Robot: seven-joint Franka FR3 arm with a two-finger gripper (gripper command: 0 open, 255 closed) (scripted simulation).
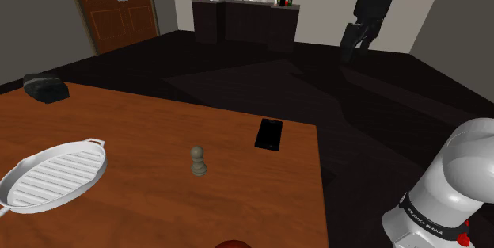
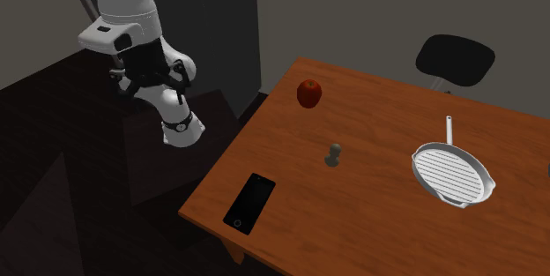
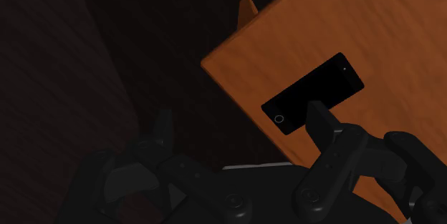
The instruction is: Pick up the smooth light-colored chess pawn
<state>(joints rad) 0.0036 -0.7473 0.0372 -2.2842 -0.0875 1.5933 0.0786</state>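
Pawn (image 1: pixel 198 161) upright on bench (image 1: pixel 142 120), well apart from wide-open, empty end effector (image 1: pixel 358 48), beyond phone (image 1: pixel 269 134) toward shoulder view's lower left.

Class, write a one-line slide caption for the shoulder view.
Grey pawn stands between white ridged pan and black phone on a wooden table; open gripper hangs high beyond it.

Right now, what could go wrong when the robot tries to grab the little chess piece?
1. The gripper hangs open out past the edge of the table. The black phone lies near that edge, roughly between the gripper and the pawn. A low sweep could bump the phone, maybe off the table.
2. The pawn is small, upright and round-topped, so an off-centre close might tip it or let it slip.
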